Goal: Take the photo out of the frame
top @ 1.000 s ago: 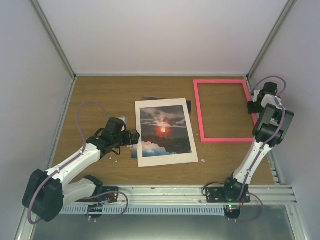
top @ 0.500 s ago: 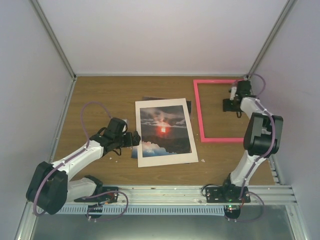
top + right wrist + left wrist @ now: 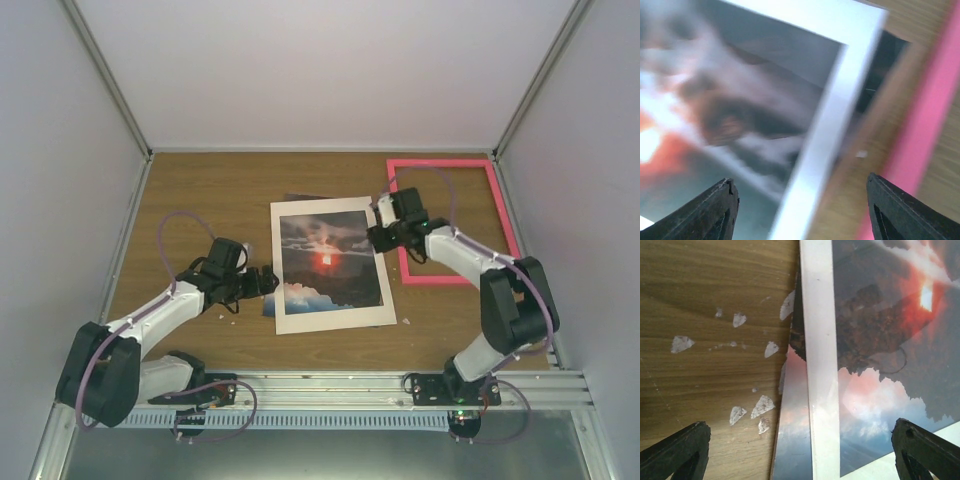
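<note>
At mid-table the photo (image 3: 328, 258) lies under a white mat (image 3: 335, 316), already out of the frame (image 3: 440, 163) beside it. The left gripper (image 3: 268, 283) and right gripper (image 3: 375, 238) gape wide, empty. The task looks done.

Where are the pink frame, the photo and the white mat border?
pink frame (image 3: 440, 163), top external view, on its far rail.
photo (image 3: 325, 258), top external view, on the red glow.
white mat border (image 3: 335, 318), top external view, on its near strip.

the table (image 3: 700, 300) is smooth wood grain, flecked with pale chips; the photo (image 3: 890, 340) is glossy, catching reflections; the white mat border (image 3: 820, 365) looks like smooth card; the frame (image 3: 440, 165) is matt pink; my left fingers (image 3: 675, 452) are dull black
</note>
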Available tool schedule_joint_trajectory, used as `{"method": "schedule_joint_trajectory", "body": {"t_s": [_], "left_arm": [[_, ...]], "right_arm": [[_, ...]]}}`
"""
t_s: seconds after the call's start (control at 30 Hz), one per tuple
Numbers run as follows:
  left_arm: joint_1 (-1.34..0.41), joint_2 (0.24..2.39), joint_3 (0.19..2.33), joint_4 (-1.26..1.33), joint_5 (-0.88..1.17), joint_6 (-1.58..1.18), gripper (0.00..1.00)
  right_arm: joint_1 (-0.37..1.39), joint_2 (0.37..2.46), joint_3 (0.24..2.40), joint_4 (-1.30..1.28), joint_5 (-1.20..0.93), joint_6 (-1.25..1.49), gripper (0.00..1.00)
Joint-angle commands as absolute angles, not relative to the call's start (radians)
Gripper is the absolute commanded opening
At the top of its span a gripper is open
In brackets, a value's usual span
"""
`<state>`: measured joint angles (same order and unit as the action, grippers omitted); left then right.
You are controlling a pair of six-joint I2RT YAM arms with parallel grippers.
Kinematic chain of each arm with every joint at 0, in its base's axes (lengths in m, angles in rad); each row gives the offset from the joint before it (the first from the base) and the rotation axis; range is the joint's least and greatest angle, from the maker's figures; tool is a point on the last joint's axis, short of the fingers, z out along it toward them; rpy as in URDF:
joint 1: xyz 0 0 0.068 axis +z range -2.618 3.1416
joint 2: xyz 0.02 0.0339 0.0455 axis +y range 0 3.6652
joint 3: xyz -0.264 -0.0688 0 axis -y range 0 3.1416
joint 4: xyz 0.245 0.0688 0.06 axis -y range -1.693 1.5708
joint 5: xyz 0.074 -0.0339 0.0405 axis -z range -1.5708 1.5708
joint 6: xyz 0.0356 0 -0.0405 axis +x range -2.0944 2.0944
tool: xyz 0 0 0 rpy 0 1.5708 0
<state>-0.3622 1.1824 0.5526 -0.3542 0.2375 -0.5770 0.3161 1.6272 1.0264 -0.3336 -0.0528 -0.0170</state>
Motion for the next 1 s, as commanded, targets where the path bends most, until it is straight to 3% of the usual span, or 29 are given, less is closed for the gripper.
{"method": "schedule_joint_trajectory", "body": {"t_s": [0.0,0.5,0.97], "left_arm": [[-0.331,1.199,0.530,-0.318,0.287,-0.590,0.98],[-0.314,1.232,0.519,-0.307,0.304,-0.579,0.95],[-0.289,1.270,0.511,-0.263,0.372,-0.566,0.94]], "right_arm": [[0.474,1.522,0.927,-0.209,-0.060,-0.013,0.71],[1.022,1.512,0.820,-0.106,0.071,-0.167,0.77],[1.240,1.644,0.839,-0.130,0.173,-0.287,0.78]]}}
